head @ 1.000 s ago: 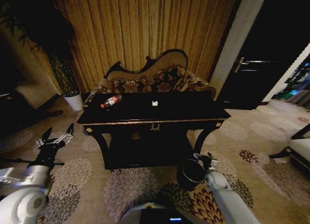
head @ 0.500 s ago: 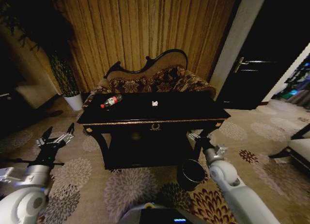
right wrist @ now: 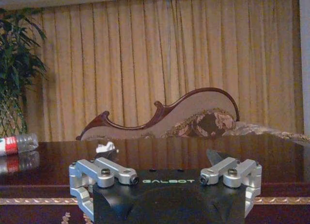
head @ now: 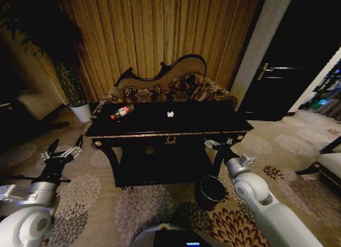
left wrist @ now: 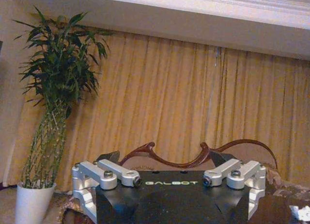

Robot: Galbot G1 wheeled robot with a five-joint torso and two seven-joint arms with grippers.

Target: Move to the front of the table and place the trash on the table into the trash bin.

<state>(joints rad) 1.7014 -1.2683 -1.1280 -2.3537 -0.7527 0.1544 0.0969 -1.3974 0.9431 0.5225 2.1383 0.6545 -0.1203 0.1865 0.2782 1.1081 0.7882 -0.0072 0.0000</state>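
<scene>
The right gripper point(head: 217, 145) is raised, fingers spread and empty, at the front edge of the table point(head: 213, 124), on which the bottle point(head: 122, 111) and paper wad point(head: 170, 114) lie, while the trash bin point(head: 210, 192) stands below and the left gripper point(head: 63, 151) is held open and empty, high beside the table.

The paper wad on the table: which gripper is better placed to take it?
Probably the right gripper: it is raised at the table front edge, facing the paper wad. The left gripper is held high, off the table's left end.
</scene>
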